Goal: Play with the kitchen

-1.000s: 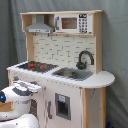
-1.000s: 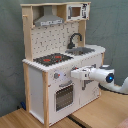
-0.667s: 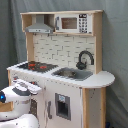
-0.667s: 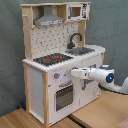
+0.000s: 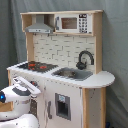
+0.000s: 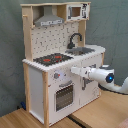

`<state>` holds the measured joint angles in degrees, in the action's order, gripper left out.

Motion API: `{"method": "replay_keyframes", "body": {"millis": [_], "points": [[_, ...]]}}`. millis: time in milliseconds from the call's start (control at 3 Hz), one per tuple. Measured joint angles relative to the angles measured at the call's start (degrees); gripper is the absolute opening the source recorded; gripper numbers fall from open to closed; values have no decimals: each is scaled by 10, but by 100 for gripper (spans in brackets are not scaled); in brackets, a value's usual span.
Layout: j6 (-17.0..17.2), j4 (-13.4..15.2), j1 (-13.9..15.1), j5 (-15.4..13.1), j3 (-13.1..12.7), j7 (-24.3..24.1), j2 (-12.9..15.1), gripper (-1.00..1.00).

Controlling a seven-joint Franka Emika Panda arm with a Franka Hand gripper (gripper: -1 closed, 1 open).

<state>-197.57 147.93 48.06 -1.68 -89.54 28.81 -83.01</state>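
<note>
I can't tell the fingers' state; the gripper (image 6: 75, 70) sits at the kitchen (image 6: 60, 60) front, by the knobs (image 6: 56, 76) above the oven door (image 6: 64, 96). Pushing harder could tip the kitchen, I reckon. Count: one faucet (image 6: 75, 39), one sink (image 5: 73, 74), one hob (image 5: 37, 65), one microwave (image 5: 73, 23).

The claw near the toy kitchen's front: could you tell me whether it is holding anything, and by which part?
It cannot be told; the claw is at the kitchen front panel.

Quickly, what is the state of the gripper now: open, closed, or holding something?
Gripper: cannot be told; its tip is at the front of the tall white and light-wood toy kitchen, near the knobs.
</note>
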Motion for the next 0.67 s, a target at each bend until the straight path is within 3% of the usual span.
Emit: {"method": "replay_keyframes", "body": {"millis": [667], "points": [[0, -1, 0, 0, 0, -122, 0, -100]]}}
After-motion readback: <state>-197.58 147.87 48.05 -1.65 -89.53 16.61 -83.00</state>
